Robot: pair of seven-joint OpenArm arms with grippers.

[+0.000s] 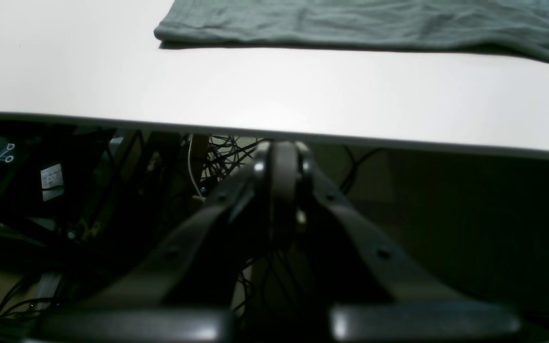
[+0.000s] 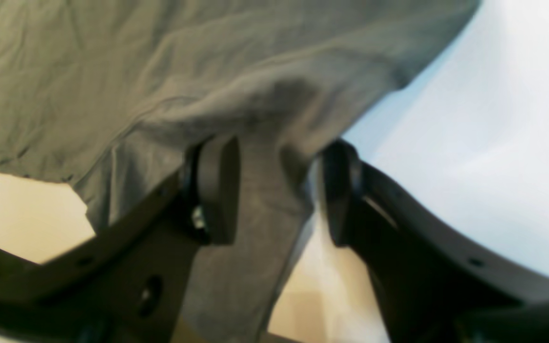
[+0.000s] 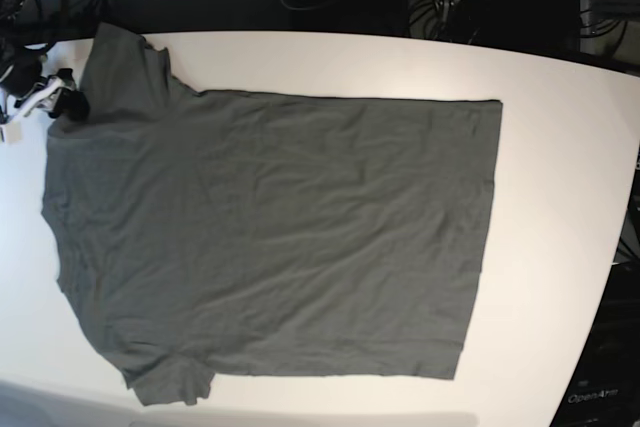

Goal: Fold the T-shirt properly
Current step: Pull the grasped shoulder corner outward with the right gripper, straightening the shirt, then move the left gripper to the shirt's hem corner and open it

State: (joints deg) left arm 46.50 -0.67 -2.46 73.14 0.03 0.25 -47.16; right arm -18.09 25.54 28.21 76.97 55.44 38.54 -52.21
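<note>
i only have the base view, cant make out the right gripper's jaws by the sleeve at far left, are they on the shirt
Observer: The right gripper has its jaws apart. A fold of the T-shirt runs between them, not clamped.
Operator: and the left arm, no sign of it here
Observer: The left gripper is shut and empty, just beyond the edge of the table that faces it.
Operator: touching any cloth
Observer: No, a band of bare tabletop lies between it and the shirt's nearest edge.
</note>
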